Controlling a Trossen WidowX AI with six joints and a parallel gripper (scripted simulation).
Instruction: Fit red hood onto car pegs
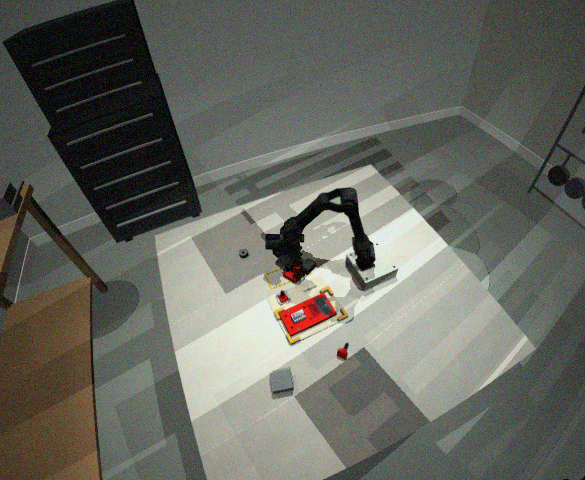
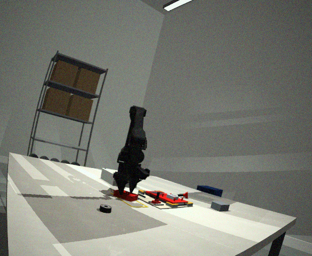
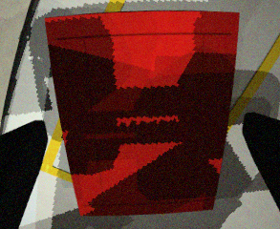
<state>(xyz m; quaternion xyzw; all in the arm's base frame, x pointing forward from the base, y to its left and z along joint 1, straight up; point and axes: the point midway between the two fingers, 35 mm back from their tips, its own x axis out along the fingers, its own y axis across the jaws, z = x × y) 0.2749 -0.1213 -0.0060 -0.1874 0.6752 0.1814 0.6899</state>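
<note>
Open Jaws Over the Red Hood

The black robot arm (image 1: pixel 305 217) (image 2: pixel 136 135) bends over the desk (image 1: pixel 220 335) (image 2: pixel 76 237). Its jaws (image 1: pixel 298 268) (image 2: pixel 126 192) point down at the red hood (image 1: pixel 293 274) (image 2: pixel 125 195) (image 3: pixel 144 110). They are wide open and hold nothing. Up close, one black finger is on each side of the hood, with a gap between each finger and the red shell.

The hood is on the desk, with its flat roof up. It lies partly over a yellow outline (image 1: pixel 270 283) (image 2: pixel 135 206) (image 3: pixel 256 78), and it is not on the car. Dark shadows cover much of its top.

Near the hood is the red car chassis (image 1: pixel 308 314) (image 2: pixel 166 198). It sits on a pale board with yellow corner pieces (image 1: pixel 293 339) (image 2: pixel 172 204) around it. A light gray block (image 1: pixel 298 315) (image 2: pixel 172 196) sits on the red deck. Small pegs stick up near that block.

A little red thing with a black top (image 1: pixel 282 297) (image 2: pixel 156 201) stands beside the car. On the desk there is also a round black ring (image 1: pixel 243 253) (image 2: pixel 105 208) and a gray box (image 1: pixel 281 381) (image 2: pixel 220 206), both away from the jaws.
</note>
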